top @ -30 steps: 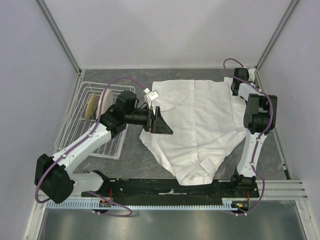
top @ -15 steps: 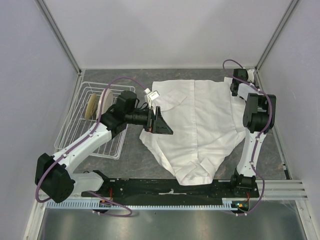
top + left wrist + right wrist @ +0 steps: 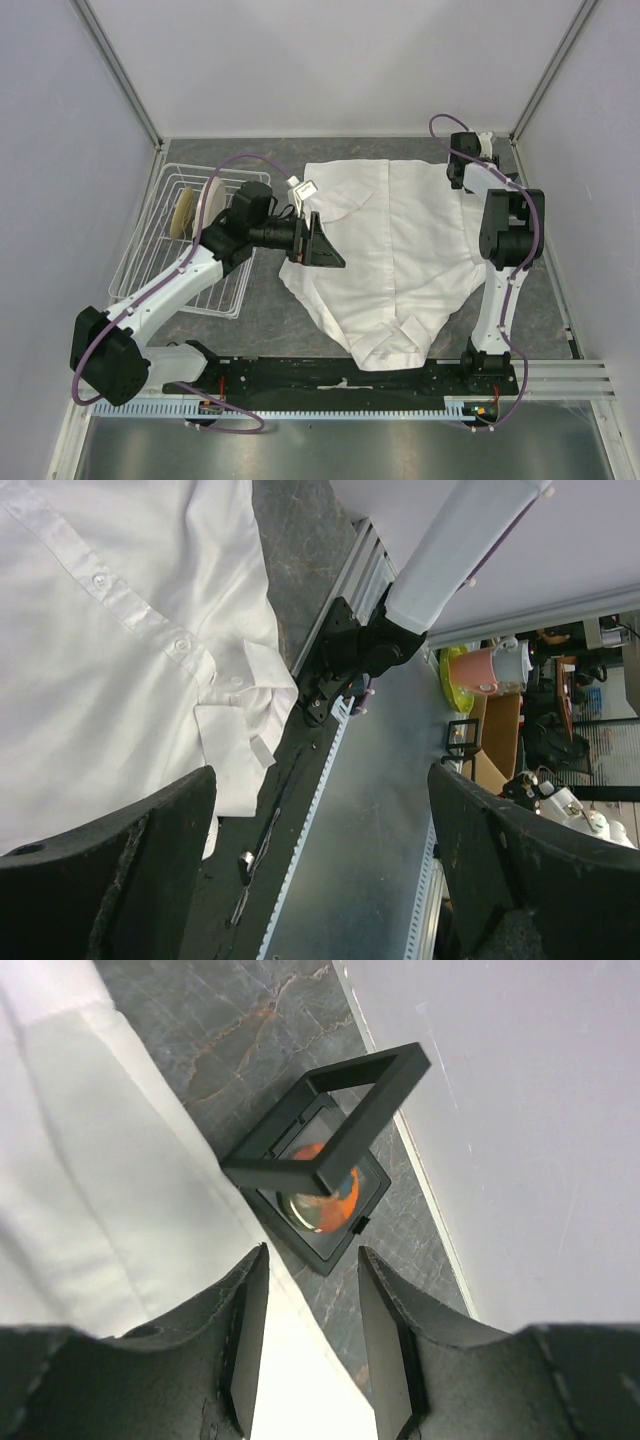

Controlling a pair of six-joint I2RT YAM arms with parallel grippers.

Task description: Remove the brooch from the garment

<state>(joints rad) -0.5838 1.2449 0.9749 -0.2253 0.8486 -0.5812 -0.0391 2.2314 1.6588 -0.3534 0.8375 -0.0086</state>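
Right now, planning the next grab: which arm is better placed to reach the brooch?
Likely right. The right gripper, open, hovers above the brooch under a black frame beside the shirt. The left gripper, open, is across the shirt.

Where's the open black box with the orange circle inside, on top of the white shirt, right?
Not on top. The open black box with the orange circle inside sits on the grey table, beside the white shirt. The right wrist view shows it.

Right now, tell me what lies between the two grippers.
The white shirt spans from left gripper to right gripper, seen in the top view.
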